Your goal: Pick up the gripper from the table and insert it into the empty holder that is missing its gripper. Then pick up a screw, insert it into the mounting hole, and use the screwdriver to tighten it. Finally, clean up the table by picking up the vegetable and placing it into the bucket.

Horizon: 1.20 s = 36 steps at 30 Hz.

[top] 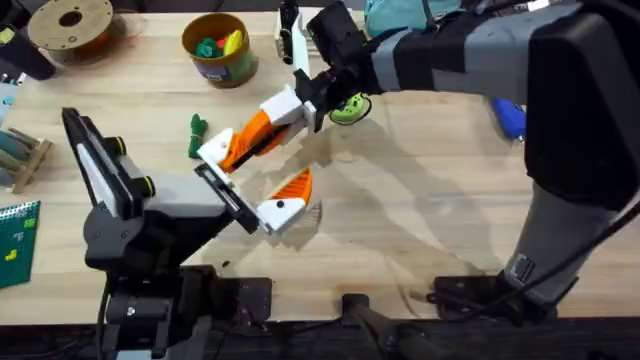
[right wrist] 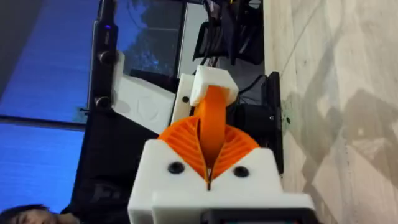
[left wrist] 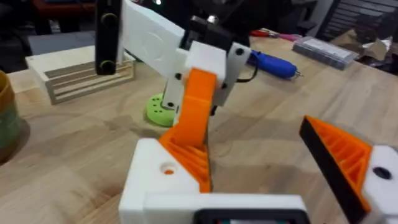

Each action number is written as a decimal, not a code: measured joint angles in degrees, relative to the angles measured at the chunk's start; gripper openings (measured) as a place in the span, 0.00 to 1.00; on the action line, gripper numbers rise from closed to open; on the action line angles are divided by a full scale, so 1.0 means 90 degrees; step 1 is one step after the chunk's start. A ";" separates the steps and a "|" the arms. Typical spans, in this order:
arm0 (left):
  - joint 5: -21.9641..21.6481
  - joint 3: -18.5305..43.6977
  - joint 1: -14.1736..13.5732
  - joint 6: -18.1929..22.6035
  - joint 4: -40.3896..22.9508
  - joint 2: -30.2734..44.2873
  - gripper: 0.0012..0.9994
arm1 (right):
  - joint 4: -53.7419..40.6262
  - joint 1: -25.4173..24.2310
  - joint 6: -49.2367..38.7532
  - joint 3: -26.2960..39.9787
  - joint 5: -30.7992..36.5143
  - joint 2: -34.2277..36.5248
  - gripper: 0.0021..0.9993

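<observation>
My left gripper point(top: 256, 168) is open above the table point(top: 420, 220). One of its fingers is the white holder point(top: 215, 152), the other carries an orange pad point(top: 292, 187). My right gripper point(top: 287, 112) reaches across from the right, shut on the orange gripper point(top: 252, 135), whose lower end sits in the holder point(left wrist: 163, 180). The left wrist view shows the wedge point(left wrist: 194, 118) standing tilted in the white block. The dark green vegetable point(top: 196, 135) lies just left of the holder. The bucket point(top: 218, 52) stands at the back. The blue screwdriver point(top: 510, 118) lies far right.
A lime-green disc point(top: 347, 110) lies just beyond my right gripper. A brown spool point(top: 70, 25) sits at the back left. A wooden rack point(top: 20, 155) and a green board point(top: 15, 240) line the left edge. The bucket holds green and yellow toy pieces.
</observation>
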 joint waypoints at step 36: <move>0.0173 0.0002 -0.0013 -0.0092 -0.0025 0.0000 0.97 | 0.0059 0.0002 0.0147 0.0000 0.0237 0.0000 0.07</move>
